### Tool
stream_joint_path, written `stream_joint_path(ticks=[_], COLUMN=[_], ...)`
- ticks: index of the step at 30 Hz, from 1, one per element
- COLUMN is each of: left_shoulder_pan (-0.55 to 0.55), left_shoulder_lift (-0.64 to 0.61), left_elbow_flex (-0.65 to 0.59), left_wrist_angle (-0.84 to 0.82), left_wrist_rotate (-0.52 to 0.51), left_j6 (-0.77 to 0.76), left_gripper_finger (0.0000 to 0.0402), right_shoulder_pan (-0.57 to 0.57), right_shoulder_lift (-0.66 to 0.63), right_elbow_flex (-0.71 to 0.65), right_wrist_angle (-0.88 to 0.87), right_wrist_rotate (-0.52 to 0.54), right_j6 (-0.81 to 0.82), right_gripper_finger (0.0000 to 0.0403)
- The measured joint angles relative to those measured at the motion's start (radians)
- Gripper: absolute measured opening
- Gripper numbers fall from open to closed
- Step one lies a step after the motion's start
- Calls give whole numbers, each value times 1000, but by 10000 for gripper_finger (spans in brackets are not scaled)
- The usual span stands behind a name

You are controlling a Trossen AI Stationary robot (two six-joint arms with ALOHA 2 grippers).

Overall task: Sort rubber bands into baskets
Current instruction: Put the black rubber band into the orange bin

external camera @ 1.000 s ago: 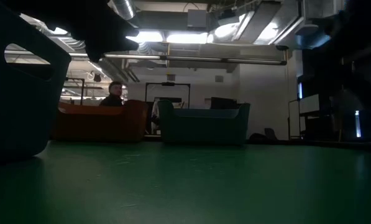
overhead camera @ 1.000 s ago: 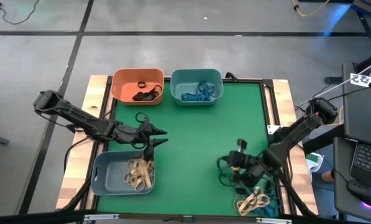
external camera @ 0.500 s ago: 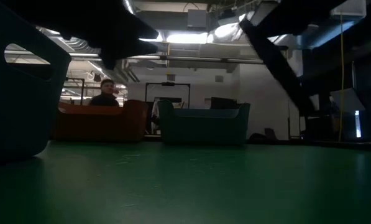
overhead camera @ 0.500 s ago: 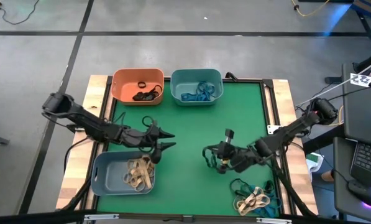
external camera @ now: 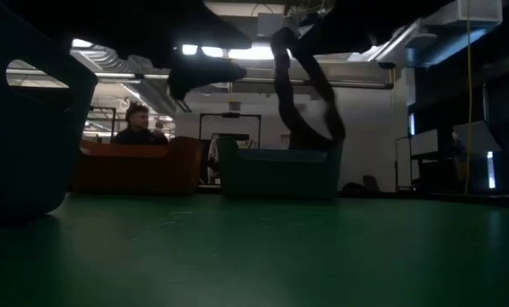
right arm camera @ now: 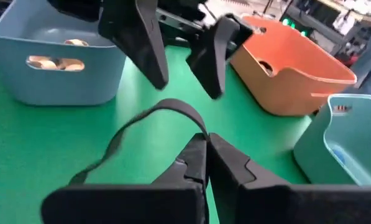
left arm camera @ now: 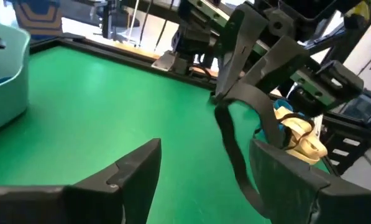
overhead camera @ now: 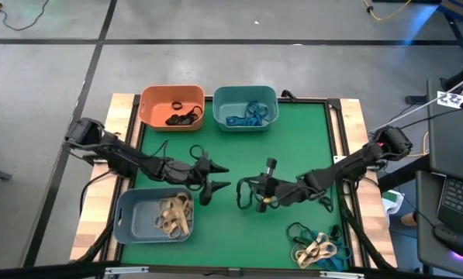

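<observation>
Three baskets are standing on the green counter: an orange basket and a teal basket side by side at the far edge, and a grey-blue basket at the near left corner. Black rubber bands are lying in the orange one, blue-teal rubber bands in the teal one, and tan rubber bands in the grey-blue one; their exact number I cannot count. More blue-teal and tan bands are lying in a small pile at the near right corner.

The right tool is pinching one black rubber band above the middle of the counter, and the loop is hanging down from its closed fingers. The left tool is pointing at this band from the left with its two fingers spread wide, holding nothing.
</observation>
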State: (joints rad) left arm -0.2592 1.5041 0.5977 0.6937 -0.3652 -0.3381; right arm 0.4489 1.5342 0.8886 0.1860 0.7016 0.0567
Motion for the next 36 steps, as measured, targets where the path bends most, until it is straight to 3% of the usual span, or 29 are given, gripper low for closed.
stream_joint_path(ticks=[11, 17, 21, 36], left_shoulder_pan=[-2, 6, 6, 7], left_shoulder_lift=[129, 179, 180, 179], left_elbow_flex=[101, 130, 134, 135], left_wrist_angle=[-2, -3, 17, 60], left_wrist_rotate=[102, 98, 96, 159], left_j6=[24, 42, 45, 84], left_gripper_finger=[241, 241, 241, 241], right_shoulder_pan=[2, 2, 2, 2], right_shoulder_lift=[27, 35, 35, 37], right_elbow_flex=[1, 1, 1, 1], right_wrist_angle=[58, 93, 123, 188], right_wrist_rotate=[-32, -53, -118, -119], right_j6=[-21, -46, -63, -93], right_gripper_finger=[14, 14, 14, 14])
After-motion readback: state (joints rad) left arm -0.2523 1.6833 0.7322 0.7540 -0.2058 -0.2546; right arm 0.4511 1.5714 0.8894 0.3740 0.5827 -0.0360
